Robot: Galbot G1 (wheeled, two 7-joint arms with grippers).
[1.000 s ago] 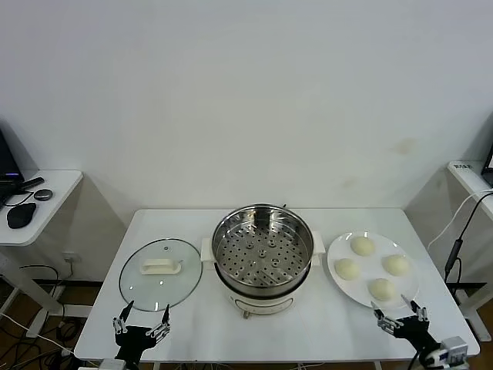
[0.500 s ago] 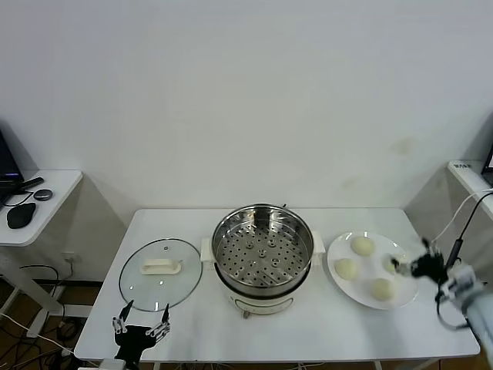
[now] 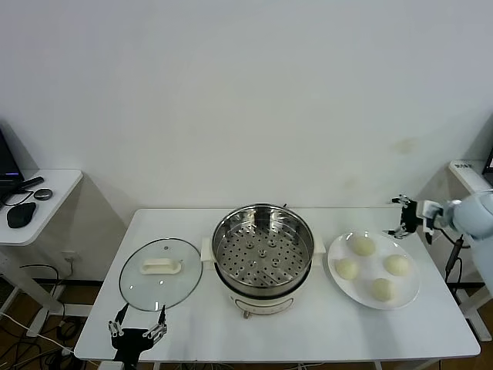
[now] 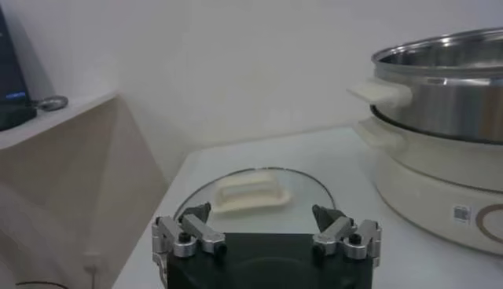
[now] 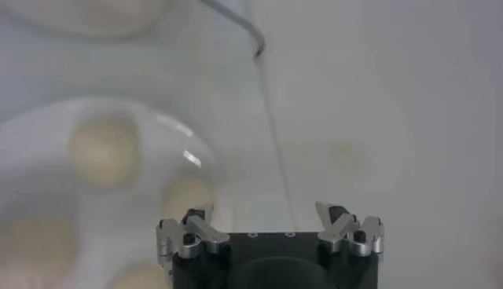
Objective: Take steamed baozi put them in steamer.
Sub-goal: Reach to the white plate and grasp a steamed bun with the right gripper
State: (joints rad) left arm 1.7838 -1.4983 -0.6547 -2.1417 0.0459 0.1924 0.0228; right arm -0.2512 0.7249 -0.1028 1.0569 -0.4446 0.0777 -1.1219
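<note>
— While your right gripper hangs above the table's far right corner, what does it hold?
— Nothing; you can see its metal fingers spread wide with only air between them. It sits just beyond the flat white plate, apart from it.
— And the steamed baozi?
— All four smooth, round, cream dough buns lie on that plate, none in the steamer. Its shiny steel pot with the perforated tray stands mid-table on a cream base.
— Your left gripper?
— Parked low at the near edge, fingers apart and empty, just before the round glass lid with its white handle.
</note>
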